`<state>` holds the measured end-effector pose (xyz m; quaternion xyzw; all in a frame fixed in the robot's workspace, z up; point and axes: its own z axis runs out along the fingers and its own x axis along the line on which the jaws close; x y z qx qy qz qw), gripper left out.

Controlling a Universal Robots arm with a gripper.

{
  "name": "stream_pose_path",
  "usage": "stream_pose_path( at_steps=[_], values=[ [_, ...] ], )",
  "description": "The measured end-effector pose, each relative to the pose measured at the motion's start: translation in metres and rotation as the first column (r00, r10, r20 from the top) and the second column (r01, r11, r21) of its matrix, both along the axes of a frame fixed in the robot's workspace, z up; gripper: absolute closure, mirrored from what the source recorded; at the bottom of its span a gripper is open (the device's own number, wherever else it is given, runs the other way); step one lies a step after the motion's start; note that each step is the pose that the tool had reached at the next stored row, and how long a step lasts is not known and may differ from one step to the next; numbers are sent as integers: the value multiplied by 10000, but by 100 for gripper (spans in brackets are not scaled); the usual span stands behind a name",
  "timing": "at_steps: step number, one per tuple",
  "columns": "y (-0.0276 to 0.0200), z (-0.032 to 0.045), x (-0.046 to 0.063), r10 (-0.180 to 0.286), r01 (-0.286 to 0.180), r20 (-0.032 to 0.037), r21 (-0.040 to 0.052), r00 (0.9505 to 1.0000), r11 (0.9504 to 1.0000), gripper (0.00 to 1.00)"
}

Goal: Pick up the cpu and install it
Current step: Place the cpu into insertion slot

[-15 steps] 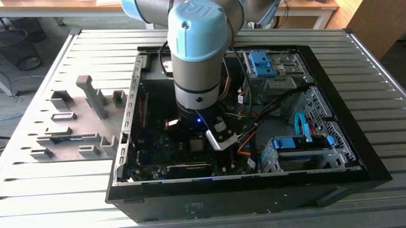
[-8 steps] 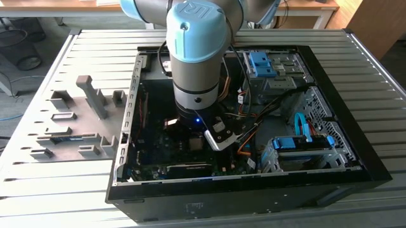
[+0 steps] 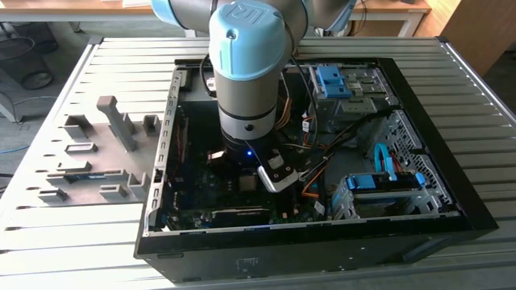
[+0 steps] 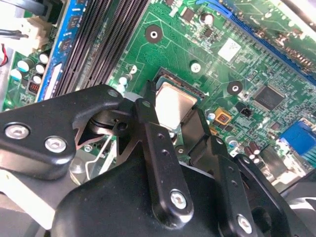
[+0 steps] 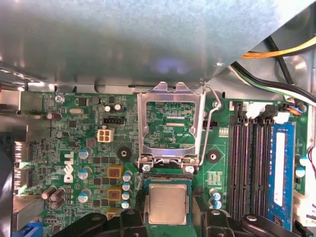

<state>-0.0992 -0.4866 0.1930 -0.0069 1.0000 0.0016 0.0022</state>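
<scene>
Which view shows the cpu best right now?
First wrist view: the cpu faces the camera, its whole face showing. Second wrist view shows it slanted, partly hidden. Exterior view: the cpu shows, but small and far off.

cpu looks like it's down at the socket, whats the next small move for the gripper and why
Probably ease the gripper straight down a little, with no sideways drift. The cpu looks flat and square right beside the socket frame, which is hinged open. Whether the gripper grips the chip isn't visible, so I'd go slowly and watch that the chip stays put.
</scene>
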Motion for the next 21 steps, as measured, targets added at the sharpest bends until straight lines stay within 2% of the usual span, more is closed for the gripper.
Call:
stream_pose_path(
  at_steps=[21],
  values=[
    [1,-49,-4,-45,45,-2,-13,10000,10000,55]
  ],
)
